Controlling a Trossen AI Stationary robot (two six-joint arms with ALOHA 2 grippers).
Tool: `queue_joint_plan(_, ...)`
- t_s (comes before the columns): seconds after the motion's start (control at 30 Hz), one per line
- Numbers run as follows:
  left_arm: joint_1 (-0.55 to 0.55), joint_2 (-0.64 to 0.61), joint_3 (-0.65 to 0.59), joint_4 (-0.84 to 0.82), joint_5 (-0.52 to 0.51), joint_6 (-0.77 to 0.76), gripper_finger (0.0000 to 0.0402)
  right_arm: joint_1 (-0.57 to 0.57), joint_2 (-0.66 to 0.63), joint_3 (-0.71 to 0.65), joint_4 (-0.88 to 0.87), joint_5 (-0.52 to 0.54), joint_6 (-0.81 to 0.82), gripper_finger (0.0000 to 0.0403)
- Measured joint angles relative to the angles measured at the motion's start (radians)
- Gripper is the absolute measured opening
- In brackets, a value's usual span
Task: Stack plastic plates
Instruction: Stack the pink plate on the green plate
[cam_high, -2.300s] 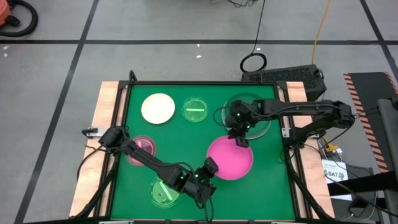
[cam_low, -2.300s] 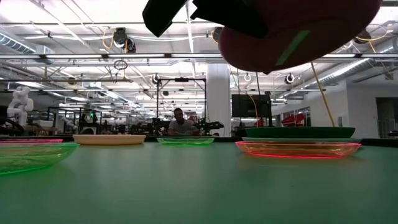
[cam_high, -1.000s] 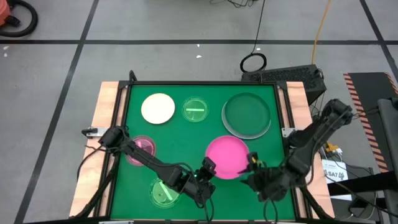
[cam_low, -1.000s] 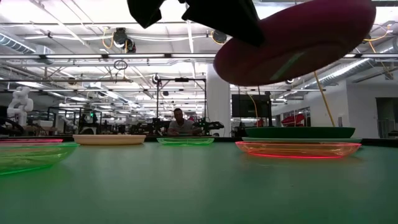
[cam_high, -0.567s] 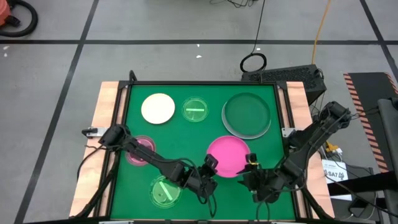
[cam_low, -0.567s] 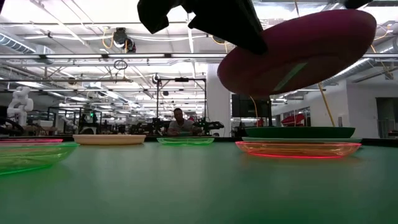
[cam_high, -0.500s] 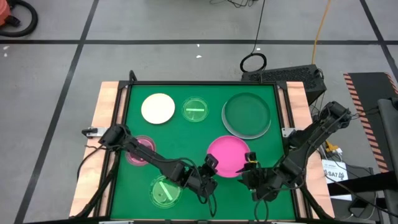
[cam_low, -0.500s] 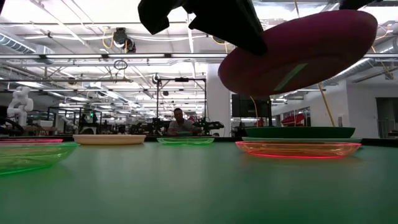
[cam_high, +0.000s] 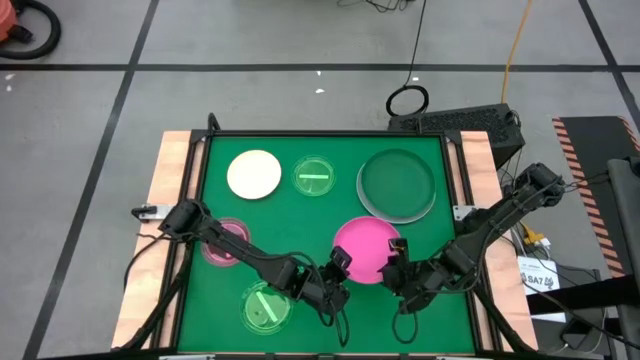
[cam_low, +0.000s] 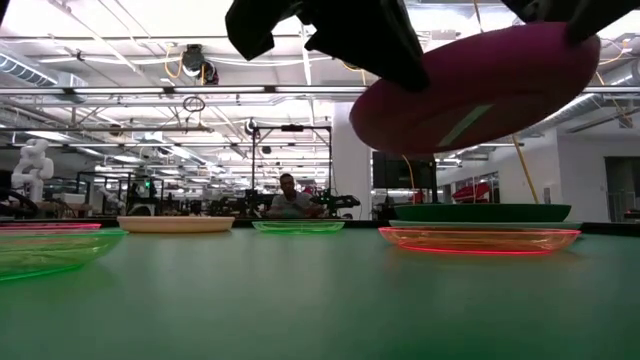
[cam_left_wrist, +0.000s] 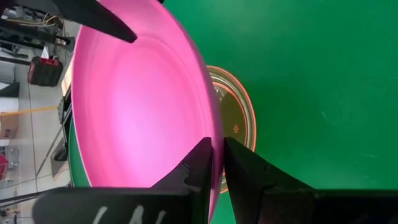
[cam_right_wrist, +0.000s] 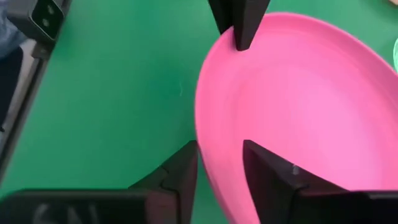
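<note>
A hot-pink plate (cam_high: 365, 248) hangs over the table's near middle, held by my left gripper (cam_high: 340, 263), which is shut on its near-left rim. My right gripper (cam_high: 393, 265) is open at the plate's near-right rim. Its fingers stand one on each side of that rim (cam_right_wrist: 205, 158), with gaps showing. An amber dish (cam_low: 480, 240) lies flat on the table under the pink plate (cam_left_wrist: 137, 93). A dark-green plate (cam_high: 398, 185) lies at the far right. A cream plate (cam_high: 254, 174), two green dishes (cam_high: 314, 176) (cam_high: 265, 308) and a pink dish (cam_high: 228, 238) lie apart on the mat. My left gripper (cam_left_wrist: 216, 146) pinches the hot-pink plate's rim (cam_left_wrist: 214, 127) between its two fingers, one on the upper face and one on the underside. The fingers come in slanting down from the table's near-left. The plate (cam_low: 480, 85) is lifted clear and tilted, its right side higher.
The green mat (cam_high: 300, 225) has bare room in the middle and at the near right. Wooden table edges (cam_high: 170, 200) run along both sides. People and equipment show in the room far behind the table (cam_low: 290, 195).
My right gripper has swung from near the dark-green plate toward the table's near edge, up to the pink plate's near-right rim, and now straddles it. My left gripper has kept its hold, and the plate has stayed lifted.
</note>
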Motion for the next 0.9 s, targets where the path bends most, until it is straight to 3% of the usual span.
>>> queue_joint_plan(0.27, 0.001, 0.0, -0.001, -0.001, 0.002, -0.001, 0.0045, -0.015, 0.032, 0.0, -0.026, -0.097, -0.056, 0.0014)
queue_joint_plan(0.53, 0.0, 0.0, -0.001, -0.002, -0.025, -0.006, 0.0049, -0.026, 0.036, 0.001, -0.013, -0.104, -0.109, 0.0008)
queue_joint_plan(0.63, -0.001, 0.0, -0.001, 0.006, -0.062, -0.003, 0.0073, -0.026, 0.036, 0.001, -0.014, -0.101, -0.104, 0.0005)
queue_joint_plan(0.9, -0.011, -0.002, -0.001, 0.032, -0.194, -0.09, 0.018, -0.028, 0.038, 0.0, -0.032, -0.073, -0.105, 0.0003)
